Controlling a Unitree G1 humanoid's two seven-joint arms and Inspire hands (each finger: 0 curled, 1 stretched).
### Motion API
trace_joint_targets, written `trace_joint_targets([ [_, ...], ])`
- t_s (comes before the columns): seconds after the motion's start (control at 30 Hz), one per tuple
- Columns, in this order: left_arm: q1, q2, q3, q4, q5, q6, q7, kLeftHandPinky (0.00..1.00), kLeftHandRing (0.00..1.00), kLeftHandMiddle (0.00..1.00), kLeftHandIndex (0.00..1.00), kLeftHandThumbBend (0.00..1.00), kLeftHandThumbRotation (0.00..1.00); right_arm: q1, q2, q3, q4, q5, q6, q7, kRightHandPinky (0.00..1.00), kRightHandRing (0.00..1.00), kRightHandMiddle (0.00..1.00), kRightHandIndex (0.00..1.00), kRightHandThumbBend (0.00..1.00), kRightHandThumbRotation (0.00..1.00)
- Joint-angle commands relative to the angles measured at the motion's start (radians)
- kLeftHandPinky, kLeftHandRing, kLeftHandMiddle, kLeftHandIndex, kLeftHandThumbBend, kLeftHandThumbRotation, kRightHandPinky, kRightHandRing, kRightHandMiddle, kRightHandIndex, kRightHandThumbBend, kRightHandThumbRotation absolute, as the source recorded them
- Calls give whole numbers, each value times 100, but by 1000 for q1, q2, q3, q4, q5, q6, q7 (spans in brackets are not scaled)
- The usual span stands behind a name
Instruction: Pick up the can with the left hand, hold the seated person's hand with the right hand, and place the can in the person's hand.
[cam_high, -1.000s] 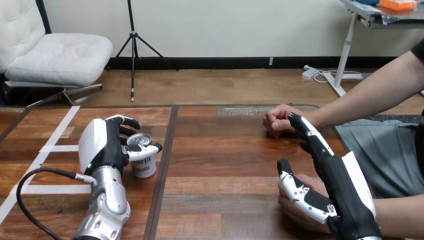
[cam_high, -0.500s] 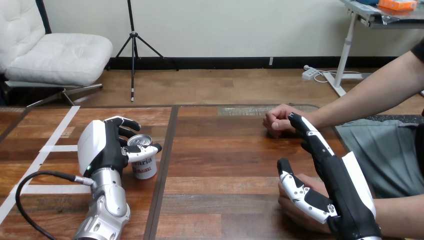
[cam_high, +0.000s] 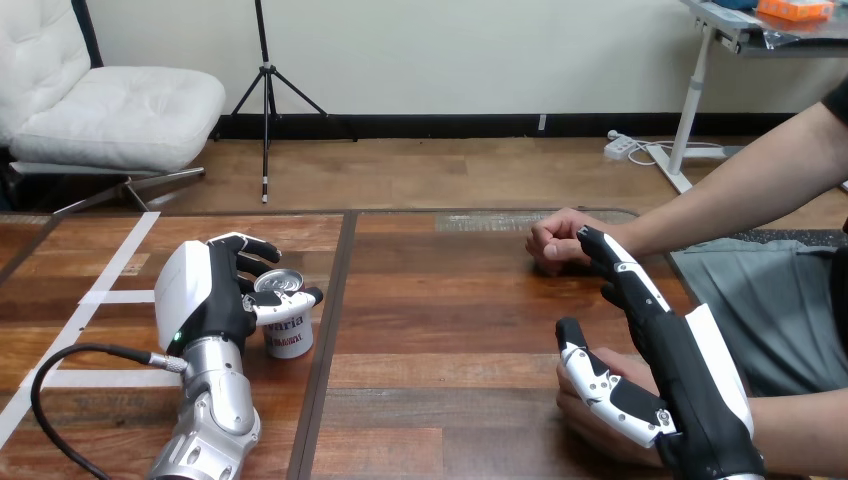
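The can (cam_high: 286, 328) stands upright on the wooden table (cam_high: 450, 330), left of centre, its silver top facing up. The left hand (cam_high: 205, 295) is closed on it: the fingers (cam_high: 252, 246) curl round the far side and the thumb (cam_high: 288, 299) lies across the near front, just below the rim. At the near right, the right hand (cam_high: 675, 365) is open, its fingers (cam_high: 625, 275) straight and pointing away, thumb spread to the left. The person's near hand (cam_high: 590, 425) lies under it, well below the thumb; no finger curls round it. The person's far hand (cam_high: 555, 240) rests as a fist on the table, beside the right hand's fingertips.
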Motion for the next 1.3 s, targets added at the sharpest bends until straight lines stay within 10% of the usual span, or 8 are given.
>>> trace_joint_targets([
  [0.0, -54, 6, -4, -3, 16, -35, 20, 44, 50, 55, 57, 75, 0, -32, -4, -7, -55, 2, -34, -18, 94, 95, 95, 93, 14, 14],
  [1.27, -24, -18, 37, -6, -46, -151, 57, 45, 50, 54, 56, 73, 0, -28, -1, -3, -62, -5, -26, -20, 94, 95, 94, 93, 14, 11],
])
